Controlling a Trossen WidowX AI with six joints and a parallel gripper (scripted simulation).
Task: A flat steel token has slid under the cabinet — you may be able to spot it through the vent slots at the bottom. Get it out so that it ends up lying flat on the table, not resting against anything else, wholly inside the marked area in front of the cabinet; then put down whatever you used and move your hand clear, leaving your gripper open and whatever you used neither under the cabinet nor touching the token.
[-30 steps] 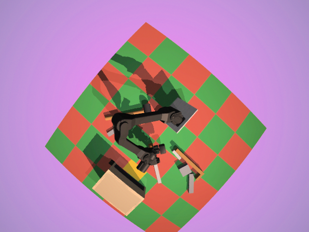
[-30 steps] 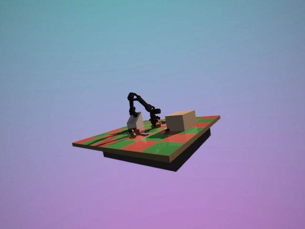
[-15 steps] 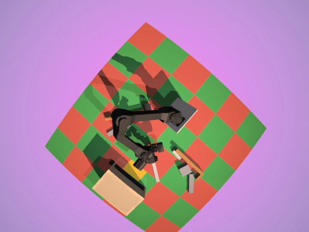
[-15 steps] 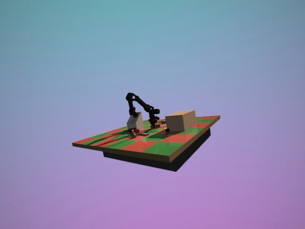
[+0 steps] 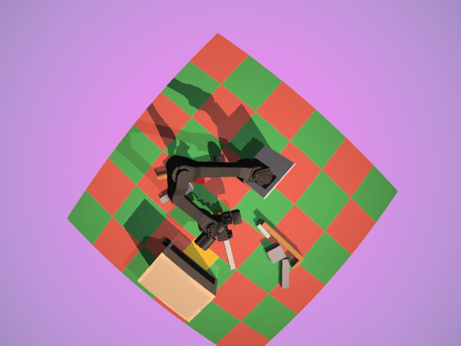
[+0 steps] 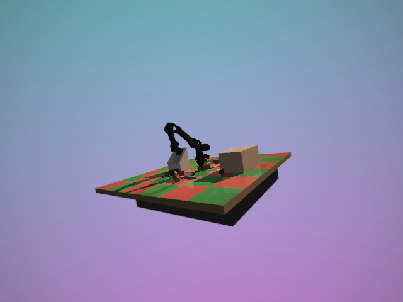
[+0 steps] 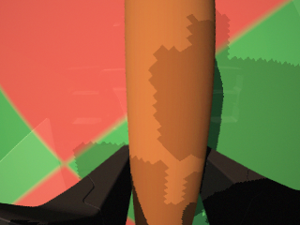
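The cabinet point(image 5: 176, 286) point(image 6: 231, 160) is a tan box with a dark slotted front. The marked area point(image 5: 208, 257) is a yellow patch on the table in front of it, partly hidden by the arm. My gripper point(image 5: 225, 236) point(image 6: 201, 167) point(image 7: 163, 153) is shut on the orange handle point(image 7: 171, 70) of a tool, just to the right of the yellow patch in the top view. The tool's long pale strip point(image 5: 229, 256) sticks out from under the gripper, beside the patch and outside the cabinet. I cannot make out the steel token in any view.
To the right in the top view lie a long orange bar point(image 5: 282, 240), a grey block point(image 5: 275, 253), a grey bar point(image 5: 284, 273) and a small white piece point(image 5: 263, 231). A red piece point(image 5: 199, 180) and a grey piece point(image 5: 163, 197) lie by the arm's elbow. The grey base point(image 5: 281, 163) stands behind.
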